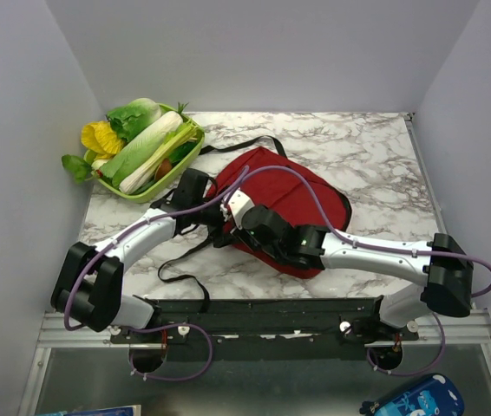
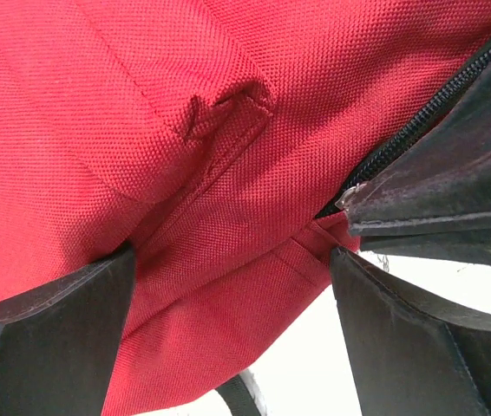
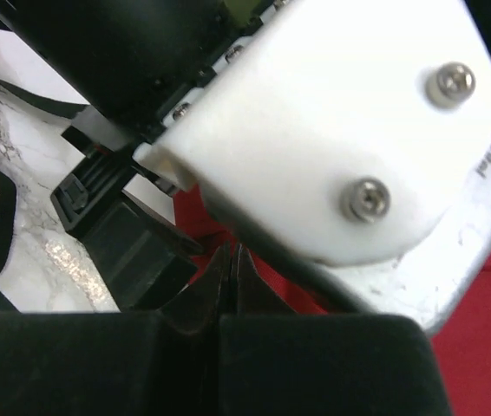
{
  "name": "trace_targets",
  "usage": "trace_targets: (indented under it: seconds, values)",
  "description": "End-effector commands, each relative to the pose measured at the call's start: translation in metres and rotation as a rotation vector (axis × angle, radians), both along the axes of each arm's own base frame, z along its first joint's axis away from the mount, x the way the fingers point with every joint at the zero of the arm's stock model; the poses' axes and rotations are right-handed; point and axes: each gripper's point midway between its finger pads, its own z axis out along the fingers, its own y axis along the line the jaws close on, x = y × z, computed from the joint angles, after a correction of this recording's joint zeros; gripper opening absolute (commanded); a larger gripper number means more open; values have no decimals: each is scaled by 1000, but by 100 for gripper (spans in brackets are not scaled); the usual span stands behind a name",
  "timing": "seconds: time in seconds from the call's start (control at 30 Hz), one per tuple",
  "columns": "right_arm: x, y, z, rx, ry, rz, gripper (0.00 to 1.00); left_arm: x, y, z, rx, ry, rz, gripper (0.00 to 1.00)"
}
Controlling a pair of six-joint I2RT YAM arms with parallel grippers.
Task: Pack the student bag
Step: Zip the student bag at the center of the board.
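Saw left gripper [image 2: 232,277] with jaws wide apart, straddling red fabric of the student bag [image 1: 284,199], clamping nothing. Found right gripper [image 3: 231,260] with jaws pressed together near the bag's black zipper [image 2: 428,113]; could not tell any pinch. Noted bag lying mid-table on marble table [image 1: 358,147].

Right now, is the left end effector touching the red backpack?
Cannot tell. In the left wrist view the open left end effector straddles an edge of the red backpack, but neither contact nor a gap shows plainly on either side.
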Motion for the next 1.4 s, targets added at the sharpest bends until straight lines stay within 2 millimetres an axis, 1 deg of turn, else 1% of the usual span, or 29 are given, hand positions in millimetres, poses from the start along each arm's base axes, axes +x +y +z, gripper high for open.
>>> trace_targets:
  seconds: [0.0, 0.13, 0.23, 0.27, 0.3, 0.33, 0.37, 0.43, 0.47, 0.57, 0.63, 0.7, 0.77, 0.8, 0.87, 0.9, 0.93, 0.97, 1.0, 1.03, 1.07, 1.13, 1.17, 1.23, 1.37]
  values:
    - [-8, 8, 21, 104, -3, 11, 1, 5, -11, -13, 34, -41, -9, 99]
    - [-10, 11, 21, 110, 3, 20, 1, 9, -17, -8, 20, -49, -6, 98]
    - [-11, 10, 19, 109, 10, 10, 1, 9, -19, -6, 28, -26, -20, 80]
    - [-11, 9, 18, 107, 12, 6, 1, 9, -20, -6, 33, -15, -24, 55]
    - [-11, 8, 18, 107, 10, -2, 1, 9, -20, -8, 40, 3, -25, 43]
    - [-11, 7, 16, 105, 13, -13, 1, 9, -20, -8, 49, 19, -24, 32]
    - [-10, 4, 13, 96, 14, -23, 1, 8, -19, -8, 53, 24, -23, 18]
    - [-8, -1, 10, 90, 13, -54, 1, 7, -17, -8, 64, 34, -15, 0]
    - [-7, -5, 5, 76, 16, -70, 1, 7, -15, -9, 72, 32, -13, 0]
    - [-4, -16, -1, 51, 14, -126, 1, 1, -10, -7, 89, 30, -20, 0]
    - [0, -27, -5, 31, -1, -177, 1, -4, -6, -7, 106, 40, -28, 0]
    - [4, -42, -9, -6, -22, -235, 1, -7, -2, -7, 126, 35, -41, 0]
    - [5, -55, -14, -42, -30, -271, 1, -13, 3, -8, 152, 53, -51, 0]
    - [6, -63, -12, -51, -45, -297, 1, -13, 6, -7, 166, 45, -53, 0]
    - [2, -76, -18, -76, -31, -320, 1, -17, 12, -7, 190, 55, -50, 0]
    - [-1, -79, -20, -78, -20, -321, 1, -16, 15, -6, 196, 50, -47, 0]
    - [-3, -83, -17, -52, -8, -335, 1, -17, 18, -6, 207, 55, -43, 0]
    - [-8, -92, -24, -76, 8, -341, 1, -16, 21, -6, 210, 54, -36, 0]
    - [-11, -95, -26, -76, 20, -343, 1, -15, 22, -5, 210, 50, -28, 0]
    - [-14, -99, -22, -44, 33, -355, 1, -11, 26, -4, 214, 51, 0, 0]
    - [-17, -106, -27, -57, 45, -362, 1, -8, 27, -4, 215, 49, 14, 0]
    - [-24, -109, -27, -41, 67, -356, 1, 0, 29, 0, 207, 55, 52, 0]
    - [-27, -112, -24, -31, 70, -354, 1, 1, 29, 1, 205, 58, 61, 0]
    - [-31, -118, -26, -31, 82, -372, 1, 3, 30, 4, 200, 57, 70, 0]
    - [-36, -147, -30, -96, 91, -459, 1, 7, 37, 10, 201, 42, 92, 0]
